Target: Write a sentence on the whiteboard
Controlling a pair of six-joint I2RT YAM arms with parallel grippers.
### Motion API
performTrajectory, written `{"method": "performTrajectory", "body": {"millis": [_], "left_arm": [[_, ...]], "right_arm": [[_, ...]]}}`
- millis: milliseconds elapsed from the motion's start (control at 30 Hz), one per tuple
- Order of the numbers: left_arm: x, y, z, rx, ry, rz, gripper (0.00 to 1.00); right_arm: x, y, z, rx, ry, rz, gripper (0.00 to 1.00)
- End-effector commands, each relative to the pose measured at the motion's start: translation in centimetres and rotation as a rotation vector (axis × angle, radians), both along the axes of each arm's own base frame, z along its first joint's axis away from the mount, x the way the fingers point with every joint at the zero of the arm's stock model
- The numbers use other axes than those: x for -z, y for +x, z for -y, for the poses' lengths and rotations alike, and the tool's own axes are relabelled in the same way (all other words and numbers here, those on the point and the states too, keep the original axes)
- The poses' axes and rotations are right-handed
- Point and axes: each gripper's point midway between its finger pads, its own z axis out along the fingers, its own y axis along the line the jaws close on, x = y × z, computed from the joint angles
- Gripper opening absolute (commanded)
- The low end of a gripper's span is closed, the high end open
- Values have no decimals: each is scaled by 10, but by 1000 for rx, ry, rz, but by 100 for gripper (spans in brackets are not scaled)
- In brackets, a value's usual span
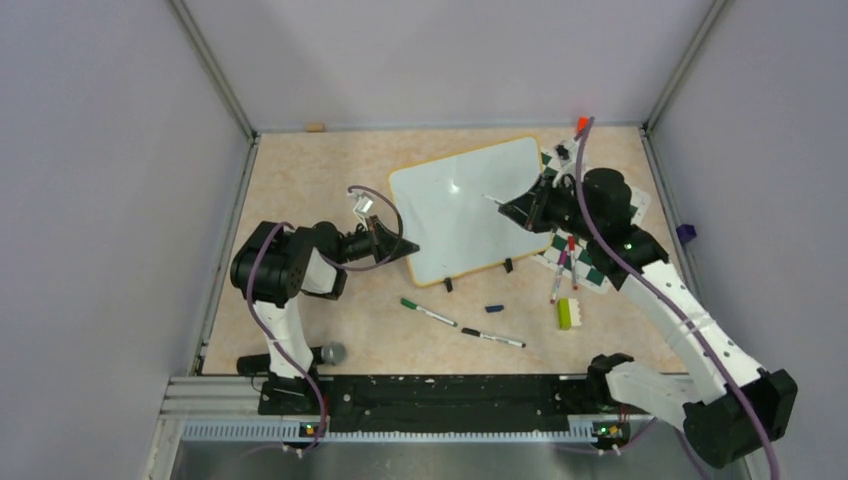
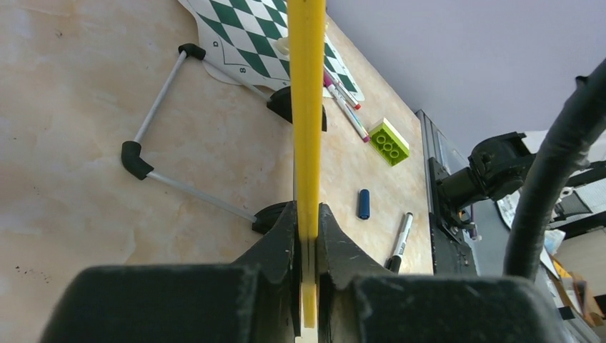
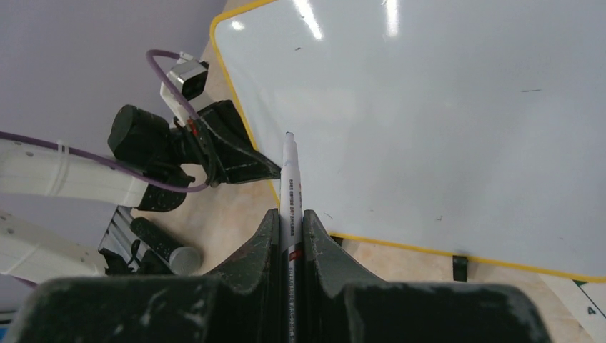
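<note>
- The left gripper (image 2: 307,221) is closed on the left edge of the whiteboard (image 1: 460,210). Its two matt black fingers (image 2: 282,236) press the thin yellow rim from both sides.
- The right gripper (image 3: 291,221) is closed on a marker (image 3: 289,179), a slim round white stick with small print and a dark tip. The tip points over the board. Whether it touches the surface, I cannot tell.
- The whiteboard is in the middle of the table (image 1: 300,180), toward the far side, and it is turned a little askew.
- It is a rectangle with rounded corners. Its face is smooth, glossy and plain white, with bright spots of reflected lamps and a few tiny dark specks.
- Two small black feet (image 1: 447,284) are clipped on its near edge.
- The table is beige with a pale marbled pattern and looks matt.
- A flat chessboard (image 1: 590,255) with green and white squares lies just beside the right side of the whiteboard. Some coloured pens (image 1: 572,250) lie on it.
- Nearer to the arms lie a lime green brick (image 1: 564,313) with round studs, a short dark blue cap (image 1: 494,308) and two loose pens (image 1: 428,312), all apart from the whiteboard.
</note>
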Motion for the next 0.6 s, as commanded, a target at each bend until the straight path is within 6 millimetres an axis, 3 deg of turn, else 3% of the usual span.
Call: {"method": "performTrajectory", "body": {"millis": [0, 200, 567], "left_arm": [[-13, 2, 0, 43, -27, 81, 0], [-11, 0, 2, 90, -27, 65, 0], [-12, -5, 3, 103, -18, 91, 0]], "right_arm": [[-28, 18, -30, -15, -52, 106, 0], [-29, 24, -76, -77, -192, 108, 0], [-23, 36, -127, -58, -357, 134, 0]]}}
